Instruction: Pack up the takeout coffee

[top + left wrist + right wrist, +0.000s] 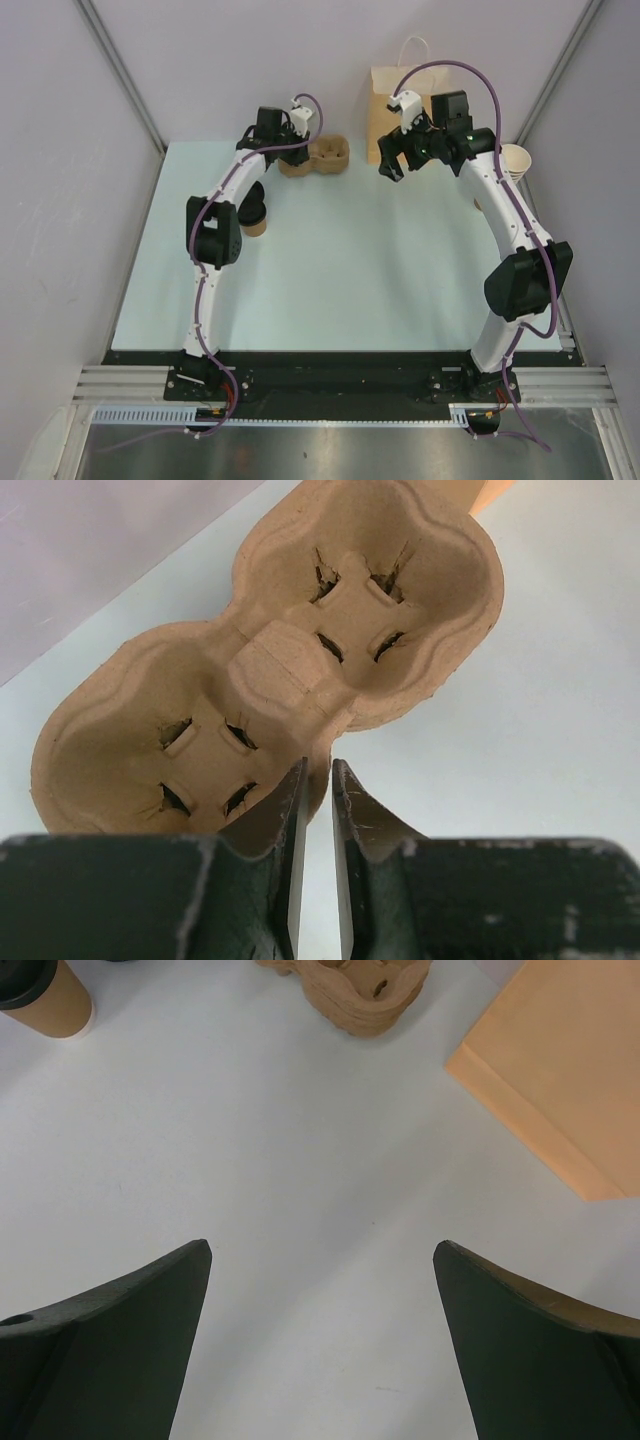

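The takeout coffee cup (259, 224), tan with its black lid on, stands on the table at the left, partly hidden under my left arm. It also shows in the right wrist view (58, 1005) at the top left. My left gripper (301, 152) (318, 767) is at the back of the table, its jaws closed to a narrow gap on the near rim of the brown pulp two-cup tray (325, 156) (290, 670). Both tray wells are empty. My right gripper (390, 166) (322, 1250) is wide open and empty above bare table, right of the tray.
A tan paper bag (398, 105) (560, 1090) with handles stands at the back, behind my right gripper. A stack of like cups (515, 160) stands at the right edge beside my right arm. Grey walls close in the table.
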`<move>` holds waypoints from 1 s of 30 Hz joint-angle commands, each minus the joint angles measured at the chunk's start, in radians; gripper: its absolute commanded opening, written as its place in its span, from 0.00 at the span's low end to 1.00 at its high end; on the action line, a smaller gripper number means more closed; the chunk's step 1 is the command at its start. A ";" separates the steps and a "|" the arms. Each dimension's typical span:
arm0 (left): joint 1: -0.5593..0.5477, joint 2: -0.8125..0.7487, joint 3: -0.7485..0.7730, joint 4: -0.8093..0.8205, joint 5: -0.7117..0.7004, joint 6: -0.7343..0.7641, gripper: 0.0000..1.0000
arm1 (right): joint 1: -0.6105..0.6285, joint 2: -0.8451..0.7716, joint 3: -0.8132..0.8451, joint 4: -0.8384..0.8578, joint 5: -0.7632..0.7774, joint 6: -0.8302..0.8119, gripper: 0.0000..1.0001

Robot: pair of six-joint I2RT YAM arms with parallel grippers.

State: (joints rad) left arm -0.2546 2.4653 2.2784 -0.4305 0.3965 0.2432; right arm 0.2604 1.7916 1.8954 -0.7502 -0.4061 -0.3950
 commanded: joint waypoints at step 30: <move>0.005 -0.127 0.052 0.136 0.059 -0.097 0.00 | 0.022 0.029 0.085 0.011 0.015 -0.010 1.00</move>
State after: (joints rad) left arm -0.2501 2.4634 2.2818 -0.3740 0.4229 0.1745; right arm 0.2745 1.8179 1.9289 -0.7506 -0.3992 -0.3973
